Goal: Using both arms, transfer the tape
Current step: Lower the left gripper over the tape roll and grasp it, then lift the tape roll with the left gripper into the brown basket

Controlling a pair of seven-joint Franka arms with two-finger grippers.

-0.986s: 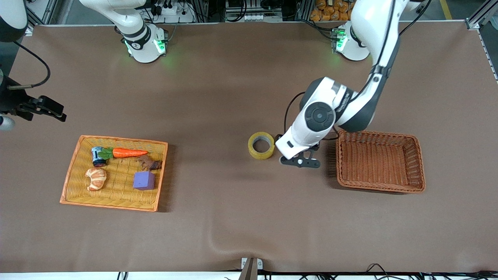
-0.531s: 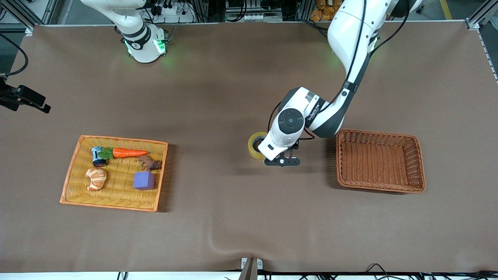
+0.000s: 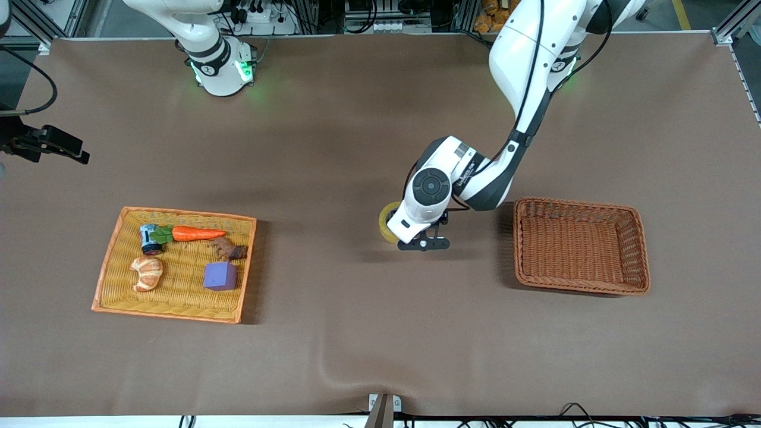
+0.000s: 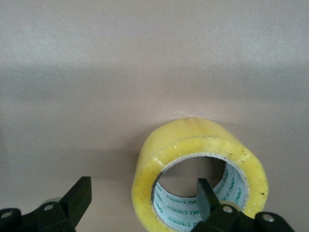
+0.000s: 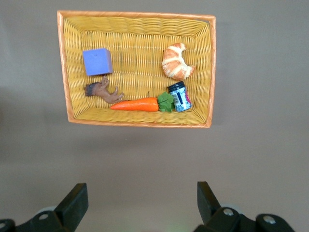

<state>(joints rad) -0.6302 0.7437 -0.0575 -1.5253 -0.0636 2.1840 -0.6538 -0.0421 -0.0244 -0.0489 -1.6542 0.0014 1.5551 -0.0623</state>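
A: The left end effector [image 4: 145, 205] is spread, one finger inside the tape [image 4: 200, 176] lying flat on the desk [image 3: 333, 333] near the brown basket [image 3: 579, 246].

B: Closing off-centre could push it away. The right end effector [image 5: 140, 203] waits spread above the yellow tray [image 5: 137, 21].

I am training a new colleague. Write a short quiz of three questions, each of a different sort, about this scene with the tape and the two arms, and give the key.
1. True or false: the tape lies in the brown basket.
2. Multiple choice: how do the left gripper fingers stand at the tape? A) both outside the roll; B) one in the core, one outside the wall; C) both in the core.
3. Fill in: the purple cube lies in the ____ tray, which the open right gripper is over.

Key: 1 false, it is on the table beside the basket; 2 B; 3 yellow.
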